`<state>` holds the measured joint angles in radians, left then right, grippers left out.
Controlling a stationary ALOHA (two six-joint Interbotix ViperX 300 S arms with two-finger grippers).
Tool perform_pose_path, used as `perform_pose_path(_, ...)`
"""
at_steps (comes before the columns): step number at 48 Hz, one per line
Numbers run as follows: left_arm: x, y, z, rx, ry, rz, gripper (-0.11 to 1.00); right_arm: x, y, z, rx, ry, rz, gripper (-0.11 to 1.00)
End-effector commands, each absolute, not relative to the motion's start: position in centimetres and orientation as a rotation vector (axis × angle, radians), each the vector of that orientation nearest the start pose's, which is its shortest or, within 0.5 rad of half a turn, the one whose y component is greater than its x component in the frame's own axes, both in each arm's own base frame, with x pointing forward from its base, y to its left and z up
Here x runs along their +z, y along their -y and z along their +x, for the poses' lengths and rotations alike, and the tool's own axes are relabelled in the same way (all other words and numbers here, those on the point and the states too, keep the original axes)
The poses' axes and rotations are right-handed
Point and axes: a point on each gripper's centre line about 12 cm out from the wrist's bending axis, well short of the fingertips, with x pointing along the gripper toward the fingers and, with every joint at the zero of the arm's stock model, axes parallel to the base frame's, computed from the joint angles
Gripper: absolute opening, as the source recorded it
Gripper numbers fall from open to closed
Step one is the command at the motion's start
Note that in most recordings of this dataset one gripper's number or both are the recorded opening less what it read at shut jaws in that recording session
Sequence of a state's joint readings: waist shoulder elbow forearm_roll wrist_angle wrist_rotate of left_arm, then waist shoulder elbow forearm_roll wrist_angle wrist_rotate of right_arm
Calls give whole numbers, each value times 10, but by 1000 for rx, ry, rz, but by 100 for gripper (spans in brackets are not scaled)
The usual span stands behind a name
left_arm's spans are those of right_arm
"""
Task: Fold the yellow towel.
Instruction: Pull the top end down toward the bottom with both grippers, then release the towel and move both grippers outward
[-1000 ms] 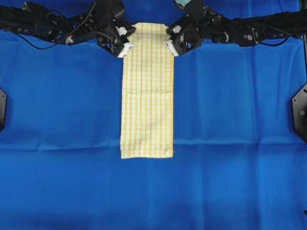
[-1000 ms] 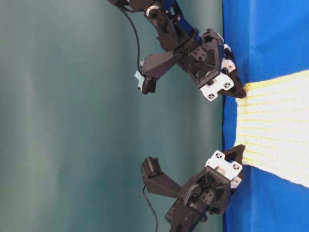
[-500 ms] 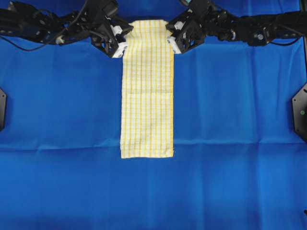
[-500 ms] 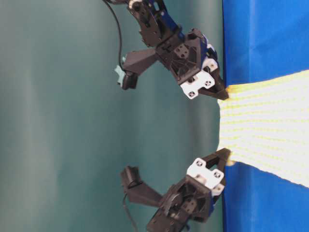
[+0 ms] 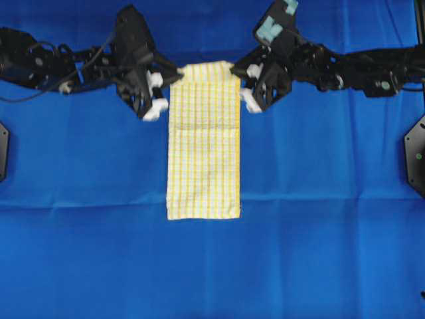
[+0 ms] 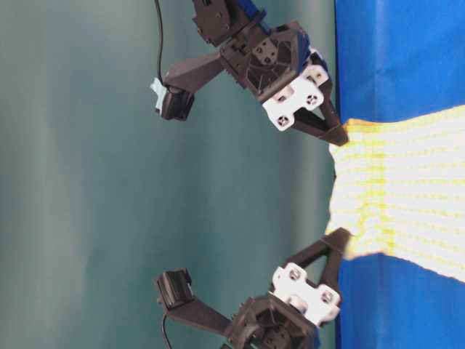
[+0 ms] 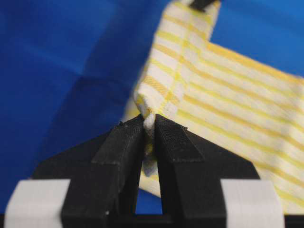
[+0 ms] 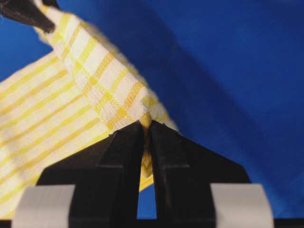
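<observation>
The left gripper [image 5: 174, 74] is pinched tight on the far left corner of the yellow towel [image 5: 203, 153], a thin rectangular cloth of fine yellow-and-white checks with a yellow hem. The left wrist view shows its black jaws pressed together with a bunched fold of fabric between them. The right gripper [image 5: 236, 72] has the far right corner in the same way, its jaws closed on a small peak of cloth. Between the two, the far edge of the towel is lifted off the blue cloth-covered table [image 5: 332, 252], as the table-level view shows, where it hangs stretched between the fingertips.

The towel lies as a long narrow strip down the middle of the table, its near end flat and short of the table's near edge, its far end raised near the far edge.

Judging by this, the far end is being carried over toward the near end. Each grip takes only a small bite of the corner, so either could slip free under tension. If one arm leads the other, the fold would land skewed. Dragging low could also shift the resting half.
</observation>
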<state>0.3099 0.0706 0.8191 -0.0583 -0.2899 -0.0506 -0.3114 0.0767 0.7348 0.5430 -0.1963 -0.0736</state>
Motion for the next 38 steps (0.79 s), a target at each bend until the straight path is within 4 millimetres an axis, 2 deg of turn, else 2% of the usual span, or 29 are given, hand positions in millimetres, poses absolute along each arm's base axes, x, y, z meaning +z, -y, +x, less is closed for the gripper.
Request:
perform_pose_path(1,133,-100,352,316,-546,-191,6,146,114,363,-508,-507,508,5)
perform_pose_path(11,129,-65,355,237,-558,-212,6,142,79,366,-443,-522,506,5)
perform_pose_path(27,123,3,353,78,-592,-234,6,139,27,369,-339,-543,500,5)
perform_pose_path(38,122,38,351,2,-608,-268,6,137,-6,368,-267,-568,495,5)
